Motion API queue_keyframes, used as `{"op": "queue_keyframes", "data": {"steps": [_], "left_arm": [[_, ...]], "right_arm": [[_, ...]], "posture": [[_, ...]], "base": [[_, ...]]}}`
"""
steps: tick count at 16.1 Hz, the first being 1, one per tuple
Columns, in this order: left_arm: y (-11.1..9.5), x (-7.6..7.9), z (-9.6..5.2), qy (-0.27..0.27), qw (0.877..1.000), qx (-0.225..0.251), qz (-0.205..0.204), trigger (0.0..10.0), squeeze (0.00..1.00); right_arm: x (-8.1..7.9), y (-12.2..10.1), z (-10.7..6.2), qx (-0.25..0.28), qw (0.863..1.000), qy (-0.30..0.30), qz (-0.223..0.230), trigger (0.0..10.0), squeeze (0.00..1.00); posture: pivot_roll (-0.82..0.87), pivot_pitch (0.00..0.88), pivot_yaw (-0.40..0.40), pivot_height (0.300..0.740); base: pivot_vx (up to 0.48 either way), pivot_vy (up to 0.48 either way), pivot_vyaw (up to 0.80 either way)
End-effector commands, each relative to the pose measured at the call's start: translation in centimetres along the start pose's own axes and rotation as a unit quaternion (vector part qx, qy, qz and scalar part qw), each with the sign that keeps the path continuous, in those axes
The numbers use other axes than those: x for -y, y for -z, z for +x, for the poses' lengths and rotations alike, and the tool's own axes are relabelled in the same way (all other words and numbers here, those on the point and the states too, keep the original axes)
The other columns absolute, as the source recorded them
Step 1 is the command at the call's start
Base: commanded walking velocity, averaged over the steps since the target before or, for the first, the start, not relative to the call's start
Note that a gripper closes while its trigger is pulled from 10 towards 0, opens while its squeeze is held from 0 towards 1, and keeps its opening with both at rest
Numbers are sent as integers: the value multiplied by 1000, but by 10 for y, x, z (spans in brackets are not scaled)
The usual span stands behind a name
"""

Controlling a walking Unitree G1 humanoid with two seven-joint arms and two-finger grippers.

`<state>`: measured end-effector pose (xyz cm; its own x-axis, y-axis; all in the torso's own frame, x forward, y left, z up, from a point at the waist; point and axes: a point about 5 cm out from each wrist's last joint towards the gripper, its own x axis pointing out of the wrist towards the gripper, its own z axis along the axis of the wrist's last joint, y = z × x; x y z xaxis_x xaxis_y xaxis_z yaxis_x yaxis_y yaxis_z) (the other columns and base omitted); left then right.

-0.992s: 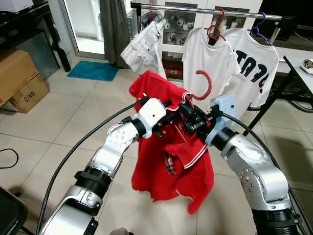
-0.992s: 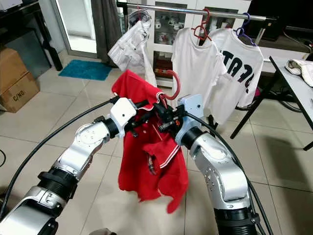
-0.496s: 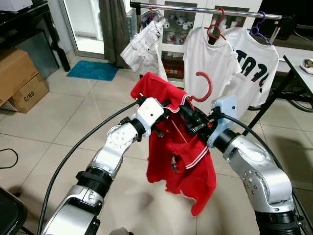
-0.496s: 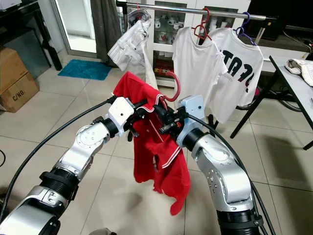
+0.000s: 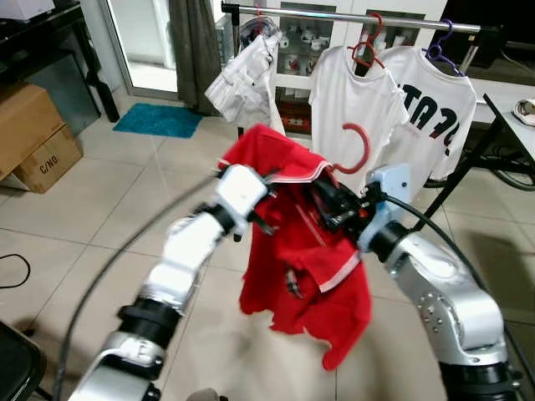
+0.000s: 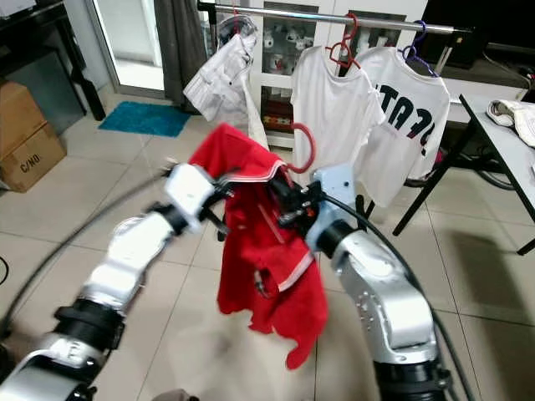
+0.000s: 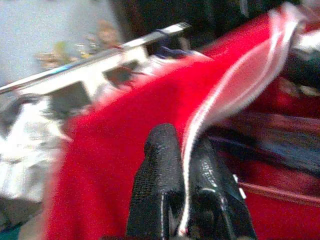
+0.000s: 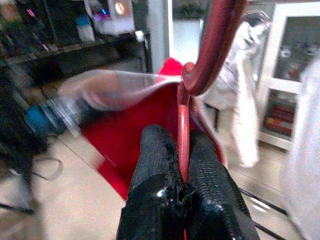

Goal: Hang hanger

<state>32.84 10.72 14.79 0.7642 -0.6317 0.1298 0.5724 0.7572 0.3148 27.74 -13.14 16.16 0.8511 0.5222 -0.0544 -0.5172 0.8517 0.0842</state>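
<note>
Landmark: clothes rail [image 5: 351, 17], a silver bar across the back of the room, above and beyond both arms.
On the rail: white shorts [image 5: 247, 75] toward its left end, white T-shirt on a red hanger [image 5: 355, 100] near the middle, printed white T-shirt [image 5: 435, 109] toward its right end.
Task's thing: red hanger [image 5: 358, 146] carrying a red polo shirt [image 5: 301, 242], held up in front of and below the rail, hook well apart from the bar.
Right gripper [image 8: 181, 155]: fingers pressed together on the hanger's thin neck just under the hook.
Left gripper [image 7: 184, 165]: fingers pinched shut on the white-trimmed collar edge of the polo shirt, left of the hook.
Done so far: shirt partly on its hanger, lifted off the floor, facing the rail.
Left to do, as a judgement: get the shirt fully onto the hanger, raise the hook above the bar, likely into the gap between the shorts and the middle T-shirt, set it over, then let go with both grippers.
Hard to make out: left forearm and its cable smeared by motion in the head views; hanger's shoulders buried under red cloth; how evenly the shirt sits on them not readable.
Cut off: rail's stand below the hung clothes, mostly covered.
</note>
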Motion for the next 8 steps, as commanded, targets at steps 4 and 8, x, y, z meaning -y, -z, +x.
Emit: {"op": "queue_keyframes", "data": {"steps": [4,8], "left_arm": [[-29,-53,-24,-45,997,56,-14,0,0],[-43,-92,-32,-78,996,30,27,0,0]], "right_arm": [[17,14,-11,-62,997,6,-52,0,0],[18,16,-17,-92,990,-55,-96,0,0]], "posture": [[-24,0,2,740],[-14,0,13,740]], "base": [[0,0,0],[0,0,0]]}}
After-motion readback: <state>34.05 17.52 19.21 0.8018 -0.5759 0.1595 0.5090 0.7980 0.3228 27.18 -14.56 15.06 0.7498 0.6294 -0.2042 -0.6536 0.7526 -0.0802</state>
